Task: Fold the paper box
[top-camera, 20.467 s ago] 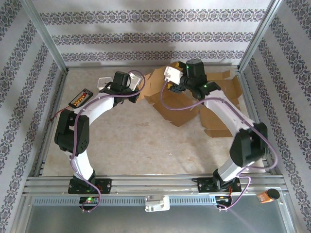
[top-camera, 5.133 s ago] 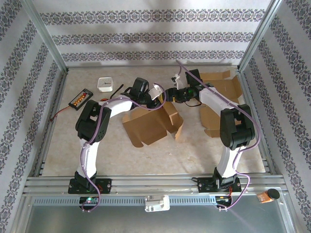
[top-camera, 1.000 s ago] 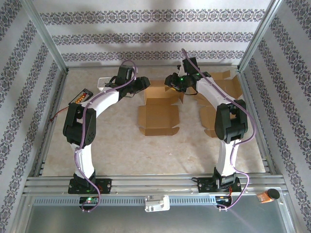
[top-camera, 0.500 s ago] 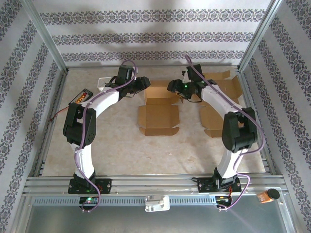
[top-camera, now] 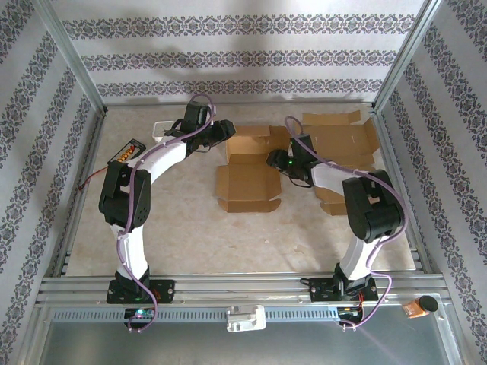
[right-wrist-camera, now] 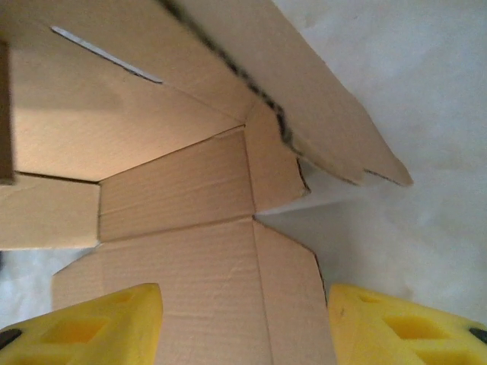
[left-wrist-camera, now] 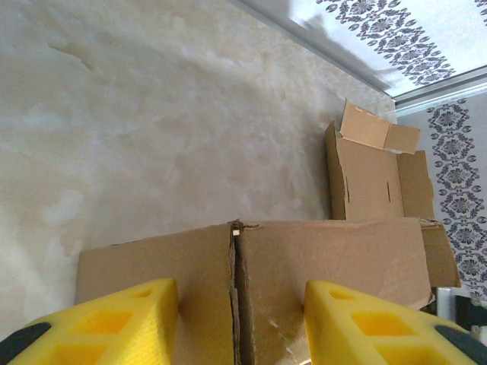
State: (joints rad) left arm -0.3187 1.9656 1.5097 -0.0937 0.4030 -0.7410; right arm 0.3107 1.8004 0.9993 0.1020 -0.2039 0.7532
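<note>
Now – paper box (top-camera: 247,171) ahead of both | left fingers (left-wrist-camera: 114,319) spread | right fingers (right-wrist-camera: 91,327) spread

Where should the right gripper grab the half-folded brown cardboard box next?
Probably the small side flap at the right edge of the brown cardboard box, approached from the right: it lies flat with a free angled edge, straight ahead of the open right gripper.

Paper box (top-camera: 247,173) at centre, flat cardboard sheets (top-camera: 340,141) just right, small tub (top-camera: 160,128) and handheld device (top-camera: 127,153) well left.
</note>
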